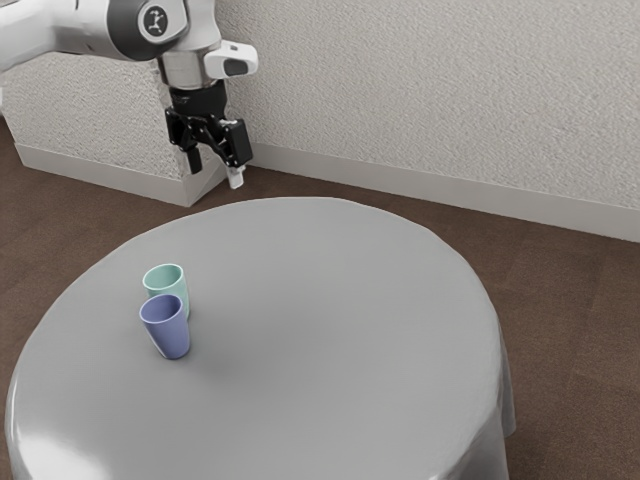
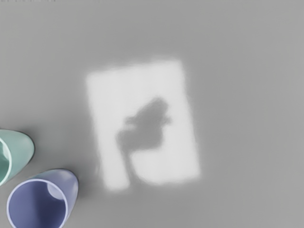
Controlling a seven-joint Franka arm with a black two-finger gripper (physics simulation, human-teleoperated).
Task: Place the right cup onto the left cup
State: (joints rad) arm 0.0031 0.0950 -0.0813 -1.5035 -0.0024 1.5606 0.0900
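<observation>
Going from the exterior view's left to its right, the blue cup (image 1: 170, 335) comes first, upright on the table (image 1: 330, 320); the green cup (image 1: 168, 281) is just beside it, on the side farther from the camera. The claw (image 1: 215, 169) hangs above and beyond the blue cup, a little to the exterior view's right, spread wide and holding nothing. The step in hand looks to be the reach. Blue is probably the right cup, so the next move calls for centring over it and lowering without nudging its neighbour.
</observation>
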